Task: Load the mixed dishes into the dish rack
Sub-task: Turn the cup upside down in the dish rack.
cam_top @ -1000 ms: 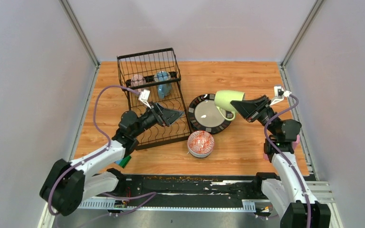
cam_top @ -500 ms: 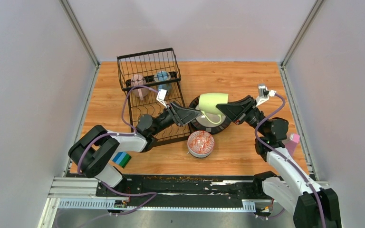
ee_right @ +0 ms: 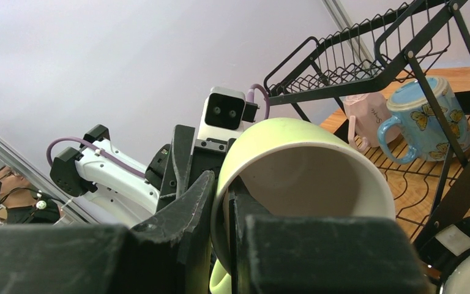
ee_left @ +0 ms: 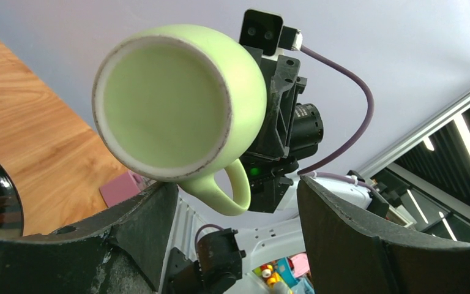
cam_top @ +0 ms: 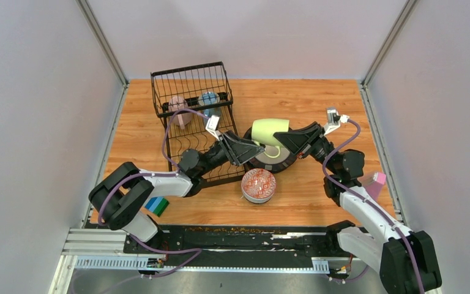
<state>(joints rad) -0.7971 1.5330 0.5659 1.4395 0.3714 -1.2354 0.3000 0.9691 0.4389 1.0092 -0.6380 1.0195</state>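
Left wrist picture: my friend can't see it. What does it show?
A pale green mug, round end toward the camera, handle down, is held from behind by the right pincer. The left pincer stands open just below it.

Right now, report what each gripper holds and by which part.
The right gripper pinches the green mug by its wall at the rim, with one finger inside. The left gripper is open near it and holds nothing.

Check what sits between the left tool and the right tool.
The green mug, clamped by its rim in the right tool, base facing the open left tool. Clearest in the top external and left wrist views.
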